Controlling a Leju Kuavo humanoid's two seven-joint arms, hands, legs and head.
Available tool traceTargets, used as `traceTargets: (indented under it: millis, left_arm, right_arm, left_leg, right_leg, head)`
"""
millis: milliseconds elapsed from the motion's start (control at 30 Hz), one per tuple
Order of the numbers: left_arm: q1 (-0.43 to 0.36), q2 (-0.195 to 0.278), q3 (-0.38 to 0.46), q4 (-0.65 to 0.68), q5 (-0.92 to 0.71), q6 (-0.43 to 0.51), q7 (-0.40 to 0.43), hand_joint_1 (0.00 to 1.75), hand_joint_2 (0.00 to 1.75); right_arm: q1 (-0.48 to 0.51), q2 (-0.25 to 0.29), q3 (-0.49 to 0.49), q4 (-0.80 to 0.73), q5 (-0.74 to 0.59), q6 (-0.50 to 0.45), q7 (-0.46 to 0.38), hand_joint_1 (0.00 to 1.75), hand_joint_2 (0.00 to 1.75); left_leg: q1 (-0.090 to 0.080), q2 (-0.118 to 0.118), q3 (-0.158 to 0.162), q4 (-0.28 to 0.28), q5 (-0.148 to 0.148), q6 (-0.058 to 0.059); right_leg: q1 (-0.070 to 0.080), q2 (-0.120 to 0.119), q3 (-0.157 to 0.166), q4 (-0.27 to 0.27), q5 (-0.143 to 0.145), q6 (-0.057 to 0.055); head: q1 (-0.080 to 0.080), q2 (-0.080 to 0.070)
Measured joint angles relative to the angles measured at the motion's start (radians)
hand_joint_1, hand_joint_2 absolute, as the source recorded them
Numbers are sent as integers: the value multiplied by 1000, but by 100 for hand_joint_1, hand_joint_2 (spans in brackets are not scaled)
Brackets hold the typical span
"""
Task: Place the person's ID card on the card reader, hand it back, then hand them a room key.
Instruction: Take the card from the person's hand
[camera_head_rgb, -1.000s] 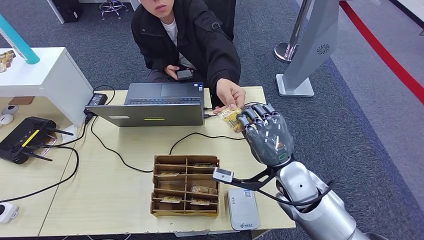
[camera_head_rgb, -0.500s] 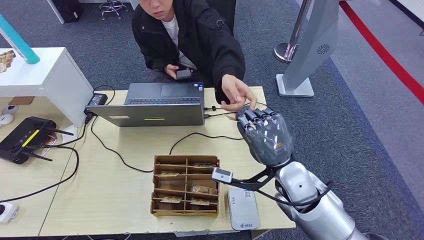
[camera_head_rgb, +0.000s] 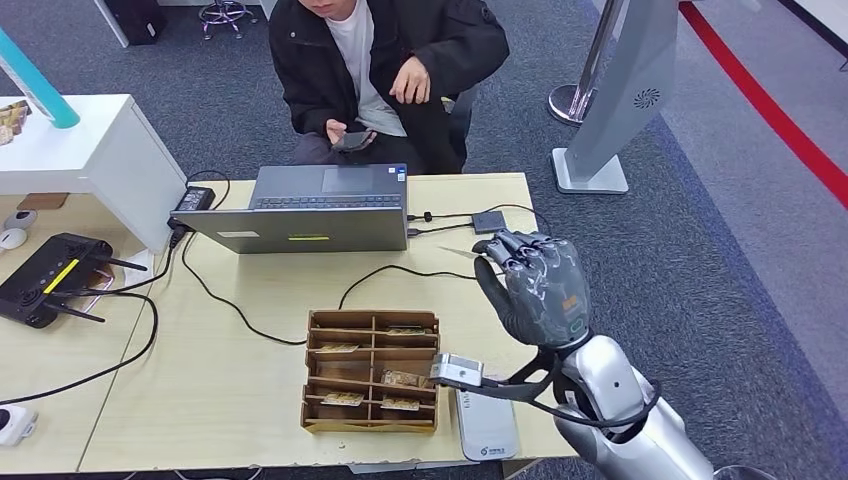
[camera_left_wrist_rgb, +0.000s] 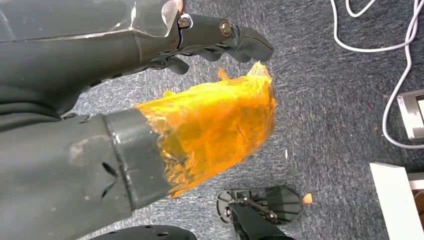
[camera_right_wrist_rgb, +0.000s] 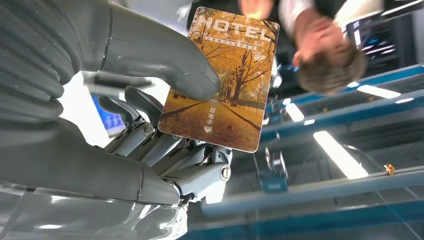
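Head view, right hand: the right hand (camera_head_rgb: 537, 288) is raised above the table (camera_head_rgb: 240, 390), just right of the wooden box (camera_head_rgb: 371, 371), with its back toward the camera and its fingers curled onto a card
Head view, card: a thin pale edge of the card (camera_head_rgb: 458, 252) comes out from the fingertips, on the far side of the wooden box, pointing toward the laptop (camera_head_rgb: 306, 213)
Head view, card reader: the white card reader (camera_head_rgb: 487, 425) lies on the table just right of the wooden box, at the near edge, partly under the wrist of the right arm
Head view, wooden box: its compartments hold several small cards
Head view, person: the person (camera_head_rgb: 385, 72) sits behind the laptop, far from the wooden box, one hand on a phone (camera_head_rgb: 352, 139) and the other hand lifted to the chest
Head view, other things: a black router (camera_head_rgb: 48, 277) lies on the table well left of the wooden box
Right wrist view, right hand: the thick grey thumb presses the card (camera_right_wrist_rgb: 222, 79) against the darker fingers (camera_right_wrist_rgb: 150, 140), so the hand is clamped on it
Right wrist view, card: it shows an autumn road with orange trees and the word HOTEL
Left wrist view, left hand: the left hand (camera_left_wrist_rgb: 150, 95) hangs over grey carpet (camera_left_wrist_rgb: 325, 100); its thumb carries torn orange tape (camera_left_wrist_rgb: 215, 130) and the dark fingers are bent, but I cannot tell if they are closed
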Motion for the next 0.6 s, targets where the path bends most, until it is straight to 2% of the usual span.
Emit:
traceTargets:
  millis: [200, 400, 600]
  left_arm:
    - [10, 0, 0, 0, 13, 3, -15, 0, 0]
    - [14, 0, 0, 0, 16, 4, -19, 0, 0]
    - [18, 0, 4, 0, 24, 6, -30, 0, 0]
  right_arm:
    - [102, 7, -25, -56, -181, 22, -61, 175, 175]
    - [155, 13, -44, -78, -231, 39, -78, 175, 175]
    - [213, 22, -72, -94, -380, 108, -114, 175, 175]
  left_leg:
    - [0, 0, 0, 0, 0, 0]
    - [0, 0, 0, 0, 0, 0]
    - [0, 0, 0, 0, 0, 0]
  right_leg:
    - [0, 0, 0, 0, -1, 0]
    - [0, 0, 0, 0, -1, 0]
    - [0, -1, 0, 0, -1, 0]
  head:
    - [0, 0]
    - [0, 0]
    - [0, 0]
